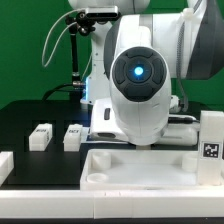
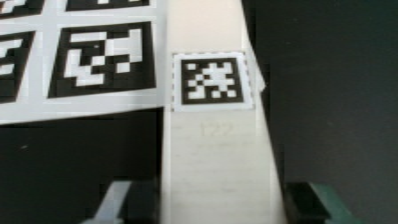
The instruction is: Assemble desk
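Note:
The desk panel (image 1: 130,165), wide, white and rimmed, lies at the front of the table. Two small white legs (image 1: 40,136) (image 1: 73,136) lie behind it towards the exterior view's left. A third leg (image 1: 211,145) with a tag stands at the right. In the wrist view a long white leg (image 2: 217,140) with a square tag (image 2: 210,78) lies on the black table. My gripper (image 2: 217,205) has closed on this leg. One finger (image 2: 121,200) stands on each side, with dark pads against the leg. In the exterior view the gripper is hidden behind the arm.
The marker board (image 2: 71,55) lies beside the leg's far end. Another white piece (image 1: 5,165) sits at the exterior view's left edge. The big white arm (image 1: 140,80) fills the middle of the exterior view. A green backdrop stands behind.

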Controlling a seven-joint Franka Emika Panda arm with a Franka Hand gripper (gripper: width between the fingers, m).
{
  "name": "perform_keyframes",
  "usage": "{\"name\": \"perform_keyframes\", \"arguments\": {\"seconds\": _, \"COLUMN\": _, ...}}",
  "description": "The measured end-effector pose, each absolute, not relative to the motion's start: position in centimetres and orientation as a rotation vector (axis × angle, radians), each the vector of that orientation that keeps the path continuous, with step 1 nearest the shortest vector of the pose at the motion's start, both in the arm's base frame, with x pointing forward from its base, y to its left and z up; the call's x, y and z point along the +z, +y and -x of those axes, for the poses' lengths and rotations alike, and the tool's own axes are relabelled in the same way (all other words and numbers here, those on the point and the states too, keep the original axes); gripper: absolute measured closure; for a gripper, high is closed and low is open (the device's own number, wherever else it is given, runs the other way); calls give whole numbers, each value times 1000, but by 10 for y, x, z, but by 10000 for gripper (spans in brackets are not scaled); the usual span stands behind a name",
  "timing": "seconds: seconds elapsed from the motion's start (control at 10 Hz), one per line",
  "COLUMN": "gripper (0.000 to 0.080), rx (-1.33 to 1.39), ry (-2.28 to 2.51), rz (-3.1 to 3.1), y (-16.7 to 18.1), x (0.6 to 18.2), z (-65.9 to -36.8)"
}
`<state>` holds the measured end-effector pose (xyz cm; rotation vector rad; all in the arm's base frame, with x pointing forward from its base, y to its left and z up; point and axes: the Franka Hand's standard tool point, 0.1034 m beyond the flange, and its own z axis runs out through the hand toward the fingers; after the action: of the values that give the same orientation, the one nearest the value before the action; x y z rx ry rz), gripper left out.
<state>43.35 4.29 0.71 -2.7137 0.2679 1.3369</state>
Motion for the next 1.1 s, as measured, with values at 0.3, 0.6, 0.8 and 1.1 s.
{"name": "perform_keyframes", "arguments": {"seconds": 0.3, "gripper": 512, "rx": 1337, "ry": 269, "rz": 2713, "y": 43, "x": 7, "z": -434}}
{"name": "perform_keyframes", "arguments": {"seconds": 0.6, "gripper": 512, "rx": 1365, "ry": 328, "rz": 2615, "y": 31, "x": 51, "z": -462}}
{"name": "perform_keyframes", "arguments": {"seconds": 0.8, "gripper": 512, "rx": 1261, "ry": 401, "rz": 2633, "y": 10, "x": 96, "z": -495}}
{"name": "perform_keyframes", "arguments": {"seconds": 1.1, "gripper": 512, "rx": 1060, "ry": 445, "rz": 2726, "y": -3, "x": 102, "z": -518}}
